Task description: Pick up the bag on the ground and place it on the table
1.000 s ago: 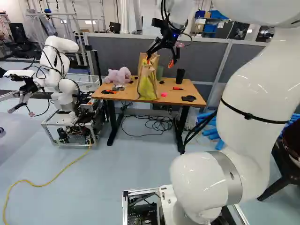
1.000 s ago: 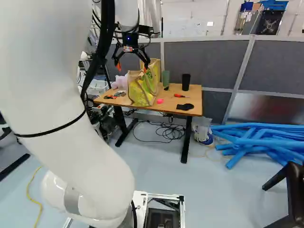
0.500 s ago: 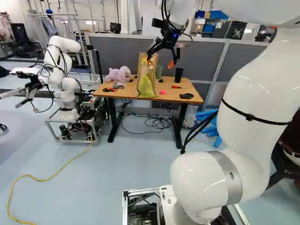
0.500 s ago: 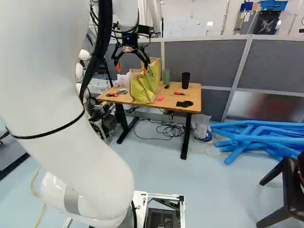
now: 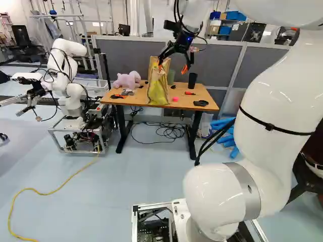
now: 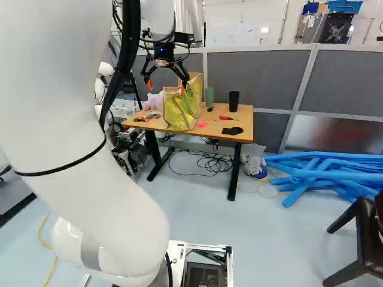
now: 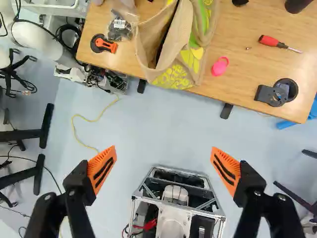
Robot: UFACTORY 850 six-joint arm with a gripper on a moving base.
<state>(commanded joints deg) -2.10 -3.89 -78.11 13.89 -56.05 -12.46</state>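
One wooden bench (image 5: 133,102) stands ahead of you in the left base view, its dark legs on a pale blue-grey floor (image 5: 126,181), with a grey partition (image 5: 222,60) along its far side. The patterned bag (image 5: 157,92) stands on it at the near edge, and your jaws hang over that spot, spread apart. Beyond the bag, you have a pink plush toy (image 5: 127,80) to the left and a black cup (image 5: 193,80) to the right. Loose black cables (image 5: 171,132) lie under the bench, a yellow cable (image 5: 58,187) runs across the floor, and another robot (image 5: 70,65) stands at the left.

From the right base view, you get blue tubes (image 6: 329,170) piled on the floor right of the bench, and a dark chair (image 6: 359,239) nearer, cut off by the edge. The bag's yellow-green print is too small to read, and the plush toy is partly hidden behind it.

In the wrist view, you see the jaws wide open and holding nothing, orange pads (image 7: 102,169) well apart. The bag is ahead of them; its far part is cut off, its inside mostly hidden. Beside it lie a clear pouch (image 7: 120,29) with a small white label you can't make out, an orange-and-black tool (image 7: 103,44), a pink piece (image 7: 220,66) and a red-handled screwdriver (image 7: 271,40).
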